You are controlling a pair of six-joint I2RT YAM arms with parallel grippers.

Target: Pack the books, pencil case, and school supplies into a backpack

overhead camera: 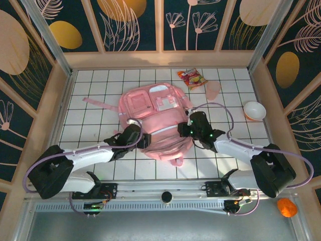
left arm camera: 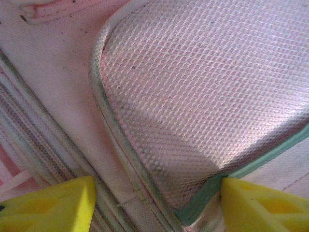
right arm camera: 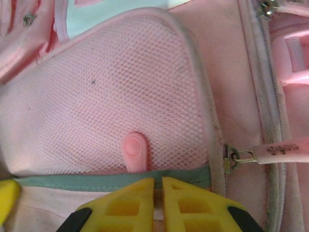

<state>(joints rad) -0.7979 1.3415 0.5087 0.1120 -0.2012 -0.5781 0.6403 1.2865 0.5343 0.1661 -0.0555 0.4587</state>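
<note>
The pink backpack [overhead camera: 155,118] lies flat in the middle of the tiled table. My left gripper [overhead camera: 143,139] rests on its lower left part. In the left wrist view that gripper [left arm camera: 158,193] is open, its yellow fingers [left arm camera: 58,203] wide apart over a corner of the mesh pocket [left arm camera: 203,87] with green trim. My right gripper [overhead camera: 184,129] sits on the bag's right side. In the right wrist view that gripper [right arm camera: 158,182] is closed to a thin slit at the green trim [right arm camera: 72,181] of a mesh pocket, just below a pink pull tab [right arm camera: 134,151]. Books, pencil case and school supplies are out of view.
A red-orange snack packet [overhead camera: 192,78] and a pink cup [overhead camera: 213,90] lie behind the backpack. A white bowl [overhead camera: 254,110] stands at the right. A loose strap [overhead camera: 98,103] trails left. A zipper slider with a pink pull [right arm camera: 282,149] sits beside the right fingers. Wooden walls ring the table.
</note>
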